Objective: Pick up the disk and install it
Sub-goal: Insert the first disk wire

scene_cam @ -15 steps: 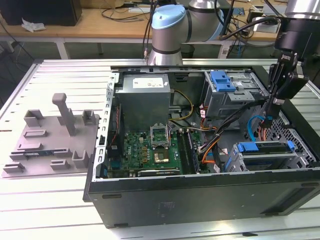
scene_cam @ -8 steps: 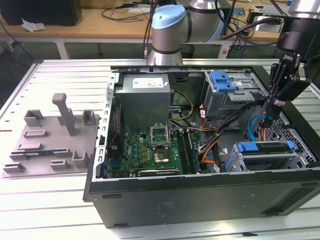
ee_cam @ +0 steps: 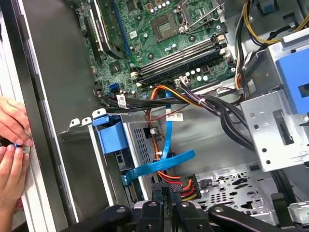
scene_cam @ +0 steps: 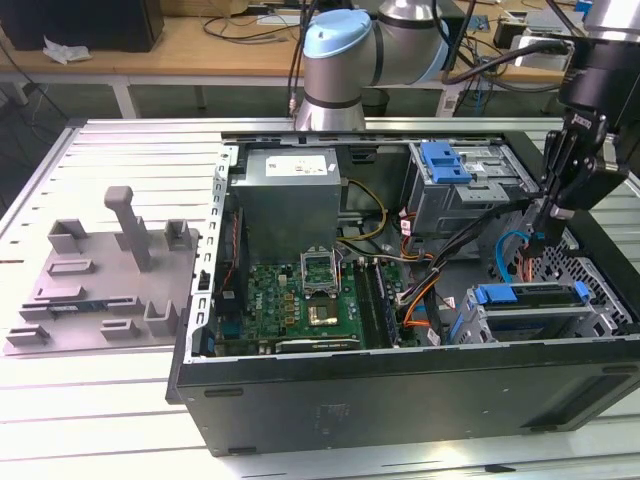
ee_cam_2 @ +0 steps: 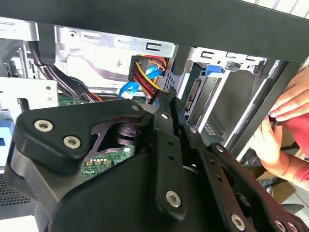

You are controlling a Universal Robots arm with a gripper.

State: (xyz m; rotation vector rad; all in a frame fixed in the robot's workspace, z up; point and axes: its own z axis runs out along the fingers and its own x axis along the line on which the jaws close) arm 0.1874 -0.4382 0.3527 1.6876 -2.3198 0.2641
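Observation:
The disk [scene_cam: 530,318] lies in the drive cage at the near corner of the open computer case on the exterior view's right, its blue frame [scene_cam: 530,293] along the top. In the first wrist view its blue frame [ee_cam: 112,137] shows edge-on. In the second wrist view its connector end [ee_cam_2: 194,91] faces my gripper. My gripper [scene_cam: 548,222] hangs just behind the cage, fingers [ee_cam: 158,195] nearly closed, among the cables. Its tips [ee_cam_2: 165,99] meet a black power connector [ee_cam_2: 168,72] with red and yellow wires, beside a blue data cable [ee_cam: 161,164]. Whether they pinch it is unclear.
A person's hands [ee_cam: 12,145] hold a small dark thing beyond the case's outer wall [ee_cam: 43,121]. The motherboard [scene_cam: 310,290], power supply [scene_cam: 290,195] and a second cage with a blue bracket [scene_cam: 445,160] fill the case. A grey fixture plate [scene_cam: 100,280] lies on the table at the exterior view's left.

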